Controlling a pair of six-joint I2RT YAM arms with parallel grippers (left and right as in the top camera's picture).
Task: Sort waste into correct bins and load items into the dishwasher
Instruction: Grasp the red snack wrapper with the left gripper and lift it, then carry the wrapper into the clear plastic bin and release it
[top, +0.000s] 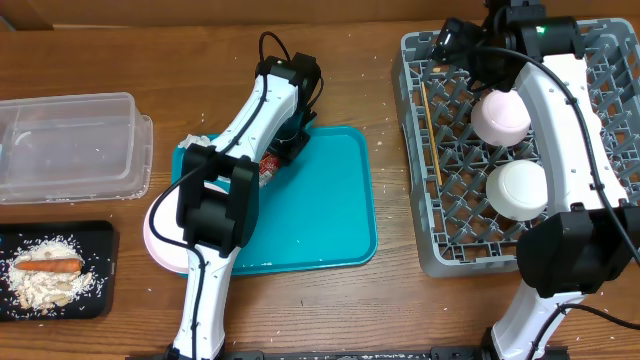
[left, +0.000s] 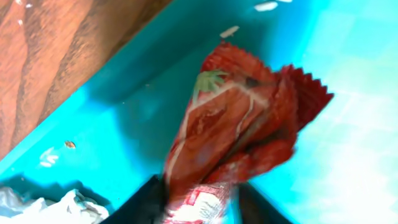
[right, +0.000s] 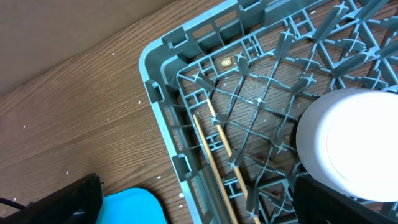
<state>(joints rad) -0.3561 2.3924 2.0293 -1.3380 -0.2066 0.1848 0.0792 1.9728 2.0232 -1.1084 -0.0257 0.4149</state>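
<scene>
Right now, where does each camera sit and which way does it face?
Overhead: above the table, looking straight down; left arm, right arm.
Left wrist: low over the teal tray, facing the red wrapper; own fingers flank it.
Right wrist: over the grey rack's corner, facing chopsticks and white bowl; own fingers below.
Shared: overhead and right wrist see the chopsticks.

Crinkled red wrapper (left: 236, 124) on teal tray (left: 348, 174)

A big grey plastic rack with pegs (right: 158, 93) sits on the brown wooden tabletop (right: 74, 93). Two thin wooden chopsticks (right: 211, 165) lie inside near its corner. A round white bowl (right: 348, 143) rests beside them.
</scene>
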